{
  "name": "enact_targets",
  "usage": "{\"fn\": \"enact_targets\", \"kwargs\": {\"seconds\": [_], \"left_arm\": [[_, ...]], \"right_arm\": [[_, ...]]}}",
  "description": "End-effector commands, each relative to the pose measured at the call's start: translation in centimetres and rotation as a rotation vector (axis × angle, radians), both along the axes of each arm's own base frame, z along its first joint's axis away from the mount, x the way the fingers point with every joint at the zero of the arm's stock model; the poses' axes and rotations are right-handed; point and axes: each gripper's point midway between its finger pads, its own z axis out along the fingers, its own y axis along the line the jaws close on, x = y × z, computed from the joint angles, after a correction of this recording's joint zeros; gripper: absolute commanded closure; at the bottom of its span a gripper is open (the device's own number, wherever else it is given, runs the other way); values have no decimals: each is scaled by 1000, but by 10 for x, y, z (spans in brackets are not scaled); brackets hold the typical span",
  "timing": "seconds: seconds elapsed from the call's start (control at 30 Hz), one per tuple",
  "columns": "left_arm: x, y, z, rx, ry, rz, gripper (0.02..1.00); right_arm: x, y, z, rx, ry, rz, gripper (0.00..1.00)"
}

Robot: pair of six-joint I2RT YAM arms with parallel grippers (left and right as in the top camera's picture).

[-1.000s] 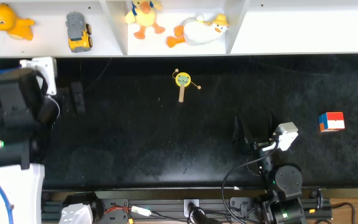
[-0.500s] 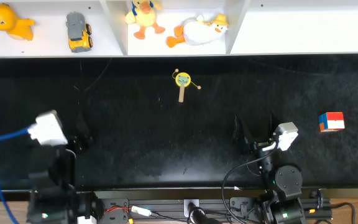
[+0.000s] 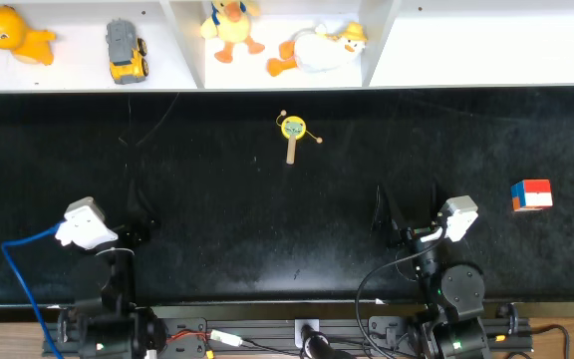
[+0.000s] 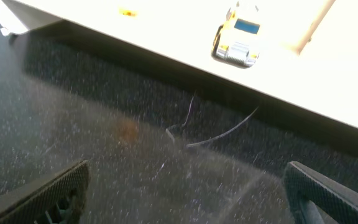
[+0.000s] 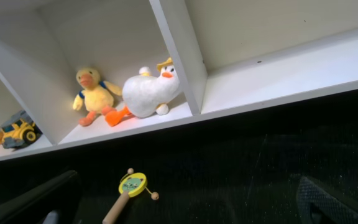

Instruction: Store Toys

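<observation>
a little yellow rattle drum (image 3: 293,135) with a wooden stick lies on the black table (image 3: 217,199), out in the middle and near the white shelf (image 3: 466,60). a colour cube (image 3: 531,195) sits well apart from it, at the right side of the table, all on its own. up in the shelf, the left box holds an orange duck (image 3: 13,33) and a yellow toy truck (image 3: 126,50). the middle box holds a soft yellow duck (image 3: 232,27) and a soft white goose (image 3: 322,48), side by side. the left gripper (image 3: 136,224) is near its base at the left, with its jaws wide apart and nothing in them. the right gripper (image 3: 405,214) is near its own base too, with wide jaws and nothing in them.
</observation>
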Motion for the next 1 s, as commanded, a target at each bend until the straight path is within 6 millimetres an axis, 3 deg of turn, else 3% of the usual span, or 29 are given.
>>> {"fn": "enact_targets", "kwargs": {"seconds": [0.03,1.0], "left_arm": [[-1,0,14,-11,-76,7,20],[4,-8,15,17,-117,-37,20]], "right_arm": [[0,2,-4,-6,-1,10,3],[0,2,-4,-6,-1,10,5]]}}
